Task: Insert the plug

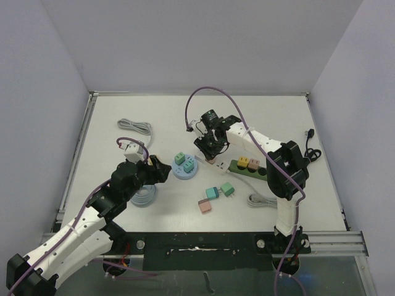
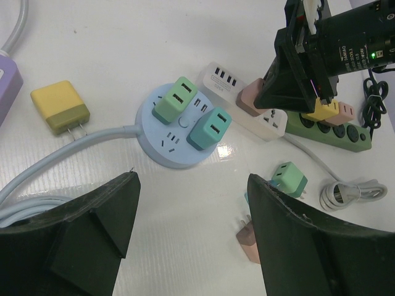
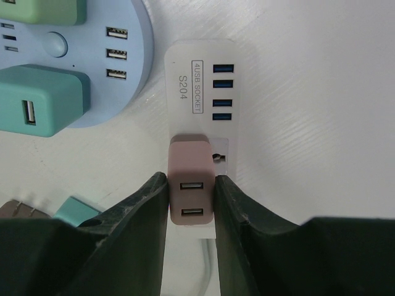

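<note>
My right gripper (image 3: 191, 180) is shut on a pink USB charger plug (image 3: 191, 161), with both fingers pressed against its sides. The plug stands on the socket end of a white power strip (image 3: 200, 68) with several blue USB ports. How deep the prongs sit is hidden. In the top view the right gripper (image 1: 210, 148) is over the white strip (image 1: 213, 162), right of the round blue power strip (image 1: 184, 169). My left gripper (image 2: 192, 179) is open and empty above bare table, left of the blue strip (image 2: 176, 132).
The blue strip holds a green (image 2: 175, 98) and a teal plug (image 2: 208, 128). A green strip (image 1: 250, 168) holds yellow and pink plugs. Loose plugs lie at the middle front: teal (image 1: 213, 193), green (image 1: 227, 189), pink (image 1: 205, 206). A yellow plug (image 2: 60, 106) lies at the left.
</note>
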{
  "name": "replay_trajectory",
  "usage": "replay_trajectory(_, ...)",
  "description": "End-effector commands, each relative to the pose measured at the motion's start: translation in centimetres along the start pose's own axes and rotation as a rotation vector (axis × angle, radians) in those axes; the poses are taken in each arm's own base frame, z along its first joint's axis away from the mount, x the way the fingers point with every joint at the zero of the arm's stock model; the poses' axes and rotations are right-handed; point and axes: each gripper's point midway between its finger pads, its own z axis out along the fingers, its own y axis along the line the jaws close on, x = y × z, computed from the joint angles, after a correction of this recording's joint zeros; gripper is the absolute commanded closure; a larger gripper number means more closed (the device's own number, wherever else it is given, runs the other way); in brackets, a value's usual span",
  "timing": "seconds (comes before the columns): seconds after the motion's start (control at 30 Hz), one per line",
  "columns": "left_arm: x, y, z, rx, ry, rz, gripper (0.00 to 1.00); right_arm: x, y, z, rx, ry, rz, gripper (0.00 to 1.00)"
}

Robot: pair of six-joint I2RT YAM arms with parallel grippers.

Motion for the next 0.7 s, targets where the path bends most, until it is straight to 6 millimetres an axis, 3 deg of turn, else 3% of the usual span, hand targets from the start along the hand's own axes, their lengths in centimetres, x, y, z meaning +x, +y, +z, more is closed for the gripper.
replay_trajectory(0.0,-1.6,-1.0,-0.2,0.041,-0.053,-0.01,0.31,4.7,-0.4,3.6,0.025,0.184,0.018,0.99)
replay_trajectory(0.2,-1.6,-1.0,-0.2,0.042,-0.056,-0.009,0.31,7.2,-0.1,5.5,0.004,0.29,0.04,1.0)
replay_trajectory(0.3,-1.7,-1.0,-0.3,0.041,-0.058,-0.009,0.31,6.9,-0.4,5.5,0.03,0.291,0.057,1.0)
replay_trajectory(0.4,-1.8,-0.9,-0.4,0.038,-0.065,-0.008,0.31,4.5,-0.3,3.9,0.05,0.215,0.075,0.88)
replay_trajectory(0.53,-2.1,-1.0,-0.4,0.041,-0.074,0.002,0.31,-0.5,-0.2,-0.4,0.064,0.022,0.128,0.73)
replay_trajectory(0.67,-2.4,-1.2,-0.4,0.05,-0.076,0.016,0.23,-4.3,-1.1,-5.5,0.139,-0.164,0.22,0.5)
